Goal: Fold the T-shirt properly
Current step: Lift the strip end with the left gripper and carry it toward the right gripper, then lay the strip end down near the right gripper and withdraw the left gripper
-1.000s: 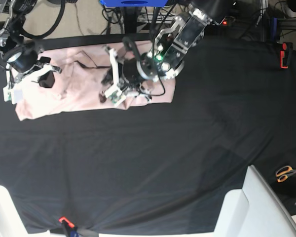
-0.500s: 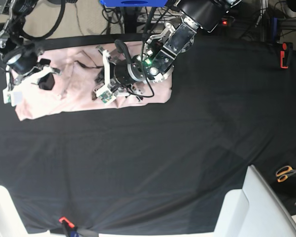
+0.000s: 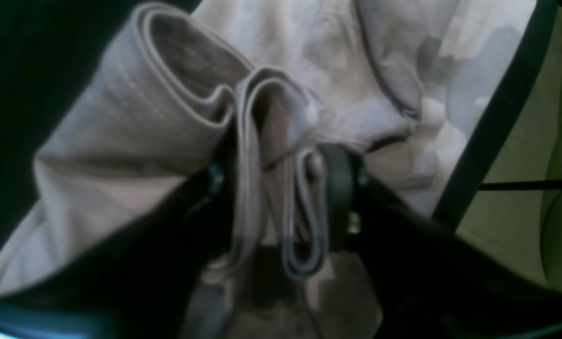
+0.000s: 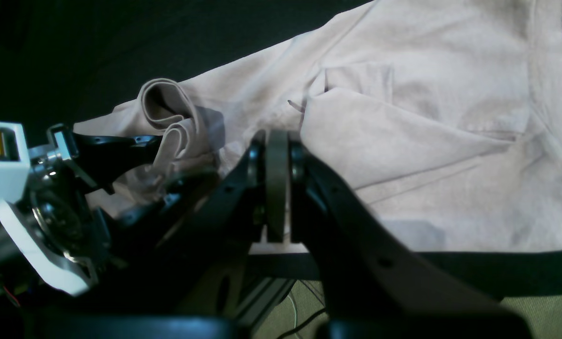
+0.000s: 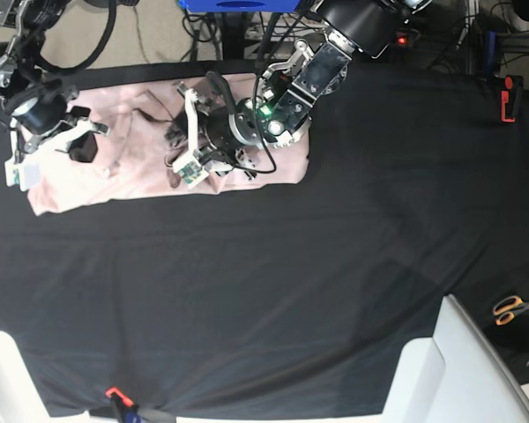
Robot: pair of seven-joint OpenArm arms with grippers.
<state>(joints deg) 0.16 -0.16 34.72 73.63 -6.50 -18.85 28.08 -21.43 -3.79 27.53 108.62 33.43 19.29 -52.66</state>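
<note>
The pale pink T-shirt (image 5: 137,172) lies wrinkled along the far left of the black tablecloth (image 5: 291,282). My left gripper (image 5: 176,139) is low over the shirt's middle, open. Bunched folds of the T-shirt (image 3: 135,117) stand loosely between its two fingers (image 3: 337,188). In the right wrist view the left gripper (image 4: 161,162) shows at the left, beside that rolled fold. My right gripper (image 5: 81,145) is at the shirt's left end. It is shut (image 4: 277,136), its tip held above the T-shirt (image 4: 427,117).
Orange-handled scissors (image 5: 511,308) lie at the right edge. A red clip (image 5: 508,99) sits at the far right and an orange clamp (image 5: 115,394) at the front edge. A white panel (image 5: 458,370) stands at the front right. Cables hang behind the table's far edge.
My left arm moved only slightly over the shirt, and its jaws have now parted. The right arm has barely moved.
</note>
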